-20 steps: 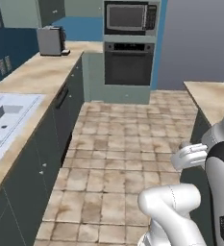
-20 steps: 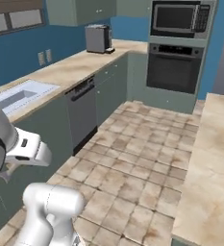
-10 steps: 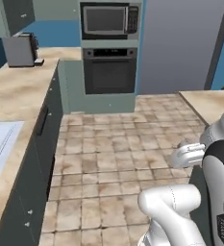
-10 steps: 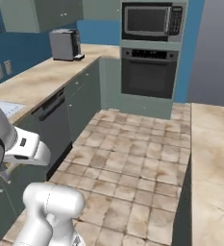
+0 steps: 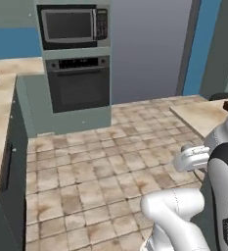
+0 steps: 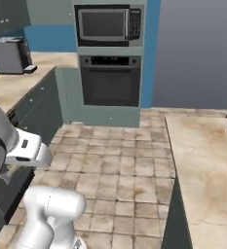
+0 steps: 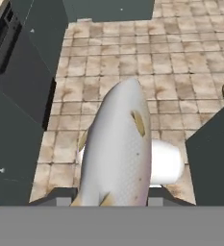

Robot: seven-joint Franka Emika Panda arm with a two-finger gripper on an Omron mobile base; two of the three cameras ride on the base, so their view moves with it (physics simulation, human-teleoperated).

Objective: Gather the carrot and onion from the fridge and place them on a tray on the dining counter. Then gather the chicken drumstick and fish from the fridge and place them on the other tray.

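- Fish (image 7: 117, 149): silvery grey with yellowish fins. In the hand view I see it held lengthwise between the two finger tips, its body running up and away from them, above the tiled floor (image 7: 132, 57).
- Gripper (image 7: 108, 196): I read it as clamped on the fish. The dark tips sit close on either side of the fish's near end, which covers the gap between them.
- Dining counter (image 6: 207, 165): beige stone top on the right of the right base view, near the arm. A dark item lies at its far right edge, too cut off for me to identify.
- Wall oven (image 6: 110, 80) with microwave (image 6: 107, 24) above it: far side of the room, set in a grey-green column.
- Plain grey wall or doorway: just right of the oven column.
- Coffee machine (image 6: 10, 54): on the far left counter (image 6: 17, 82), well apart from the arm.
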